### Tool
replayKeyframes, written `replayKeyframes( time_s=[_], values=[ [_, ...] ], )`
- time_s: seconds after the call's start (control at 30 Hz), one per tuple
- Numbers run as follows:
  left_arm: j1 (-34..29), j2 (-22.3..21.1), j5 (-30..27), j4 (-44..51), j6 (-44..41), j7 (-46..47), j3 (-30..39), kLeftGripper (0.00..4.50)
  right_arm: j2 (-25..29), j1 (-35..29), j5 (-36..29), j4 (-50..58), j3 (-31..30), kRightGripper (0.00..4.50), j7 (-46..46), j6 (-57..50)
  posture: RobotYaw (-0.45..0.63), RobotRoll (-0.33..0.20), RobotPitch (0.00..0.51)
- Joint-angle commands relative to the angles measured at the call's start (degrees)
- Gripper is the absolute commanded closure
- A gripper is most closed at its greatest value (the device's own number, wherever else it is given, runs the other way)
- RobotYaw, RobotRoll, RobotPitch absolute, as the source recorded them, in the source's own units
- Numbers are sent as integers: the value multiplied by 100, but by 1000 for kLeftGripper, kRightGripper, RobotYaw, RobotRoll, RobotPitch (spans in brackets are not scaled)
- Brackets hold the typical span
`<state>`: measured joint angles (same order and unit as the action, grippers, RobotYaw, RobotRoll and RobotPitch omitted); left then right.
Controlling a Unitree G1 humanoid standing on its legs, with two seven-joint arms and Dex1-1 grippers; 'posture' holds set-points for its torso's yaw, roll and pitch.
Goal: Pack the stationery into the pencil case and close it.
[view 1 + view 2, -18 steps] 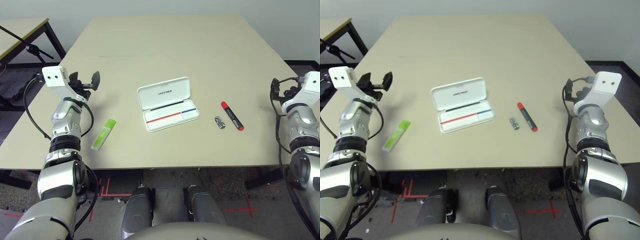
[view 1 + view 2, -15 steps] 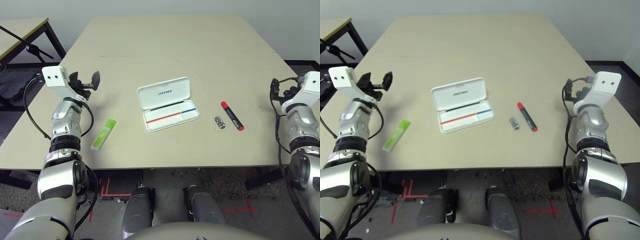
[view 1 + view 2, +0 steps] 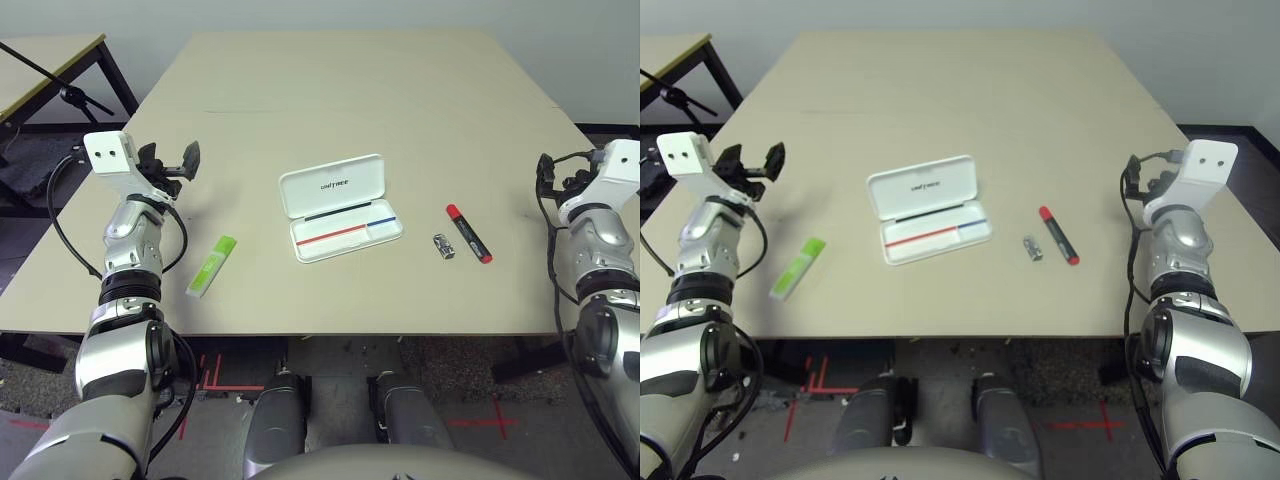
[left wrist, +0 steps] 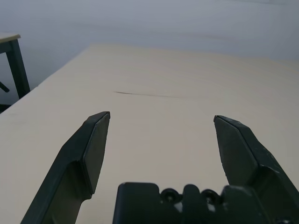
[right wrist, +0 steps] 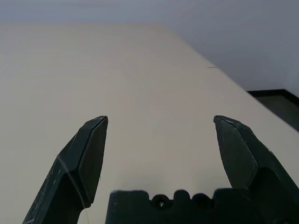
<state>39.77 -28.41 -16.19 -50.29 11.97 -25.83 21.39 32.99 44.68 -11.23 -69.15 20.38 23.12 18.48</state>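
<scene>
While raised off the table, left claw (image 4: 161,122) gapes empty.

Pencil case (image 3: 340,206), lying open near the table's front edge, is showing black "UNITREE" lettering on its lid.

A lab or test room: a plain beige bench (image 3: 340,90), red tape crosses (image 3: 497,417) on speckled floor, bare white walls.
</scene>
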Motion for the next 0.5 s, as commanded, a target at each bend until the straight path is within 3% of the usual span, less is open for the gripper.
replayKeyframes(
  time_s=[0.03, 0.27, 0.5],
  values=[
    [-248, -102, -127, 413, -128, -58, 75, 14, 106, 22, 74, 264, -304, 0, 1025, -311, 17, 0, 55],
    [-846, -215, -118, 1403, -533, -480, -145, 14, 473, -285, 93, 1122, -899, 0, 3178, -1065, 17, 0, 51],
    [-1237, -373, -205, 2580, -1313, -1282, -578, 14, 827, -710, 53, 2197, -1350, 0, 4403, -1766, 6, 0, 57]
  ],
)
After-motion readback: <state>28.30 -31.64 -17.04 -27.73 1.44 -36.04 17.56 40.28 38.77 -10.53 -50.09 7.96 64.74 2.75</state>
